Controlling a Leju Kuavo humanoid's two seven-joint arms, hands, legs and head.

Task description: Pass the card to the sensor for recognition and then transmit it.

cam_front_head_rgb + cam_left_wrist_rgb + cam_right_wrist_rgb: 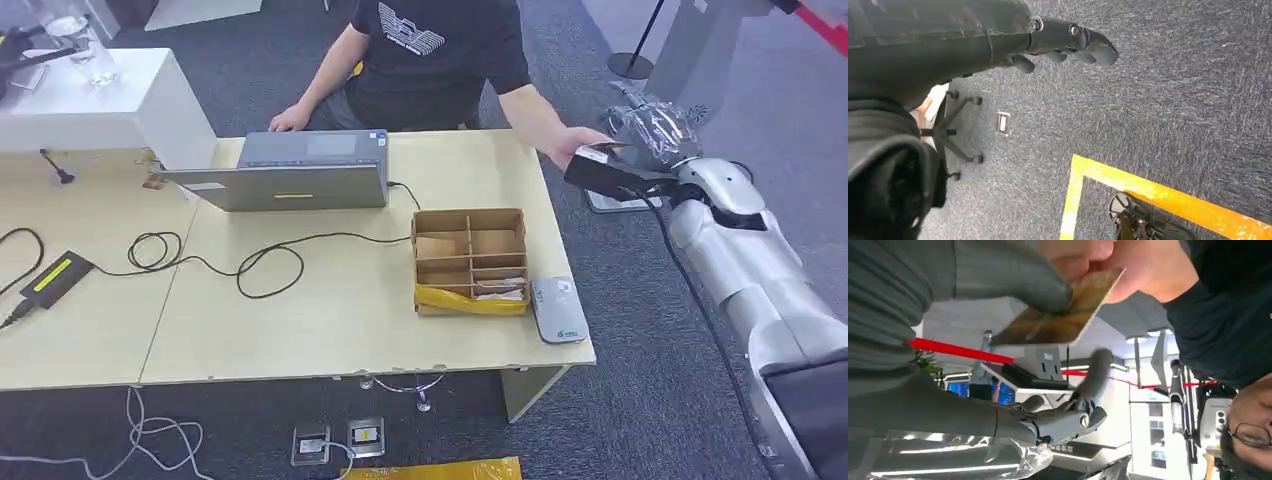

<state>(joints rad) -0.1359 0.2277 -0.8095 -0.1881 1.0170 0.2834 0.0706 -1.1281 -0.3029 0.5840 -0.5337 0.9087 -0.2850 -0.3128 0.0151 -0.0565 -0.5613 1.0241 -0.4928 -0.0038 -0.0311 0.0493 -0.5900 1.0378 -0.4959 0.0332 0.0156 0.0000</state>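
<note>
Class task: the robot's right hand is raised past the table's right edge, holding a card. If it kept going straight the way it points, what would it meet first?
Probably the person's hand: the right robot hand points at it, and both already touch the thin brownish card. Depth is unclear.

Gold-brown card (pixel 1068 315), grey reader (pixel 557 309), brown divided box (pixel 470 260), light wooden table (pixel 330 330), black T-shirt (pixel 440 60).

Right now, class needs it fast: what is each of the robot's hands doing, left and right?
Left hand: hangs over the carpet, fingers apart, holding nothing.
Right hand: holding the card, which a person's hand also grips.
</note>
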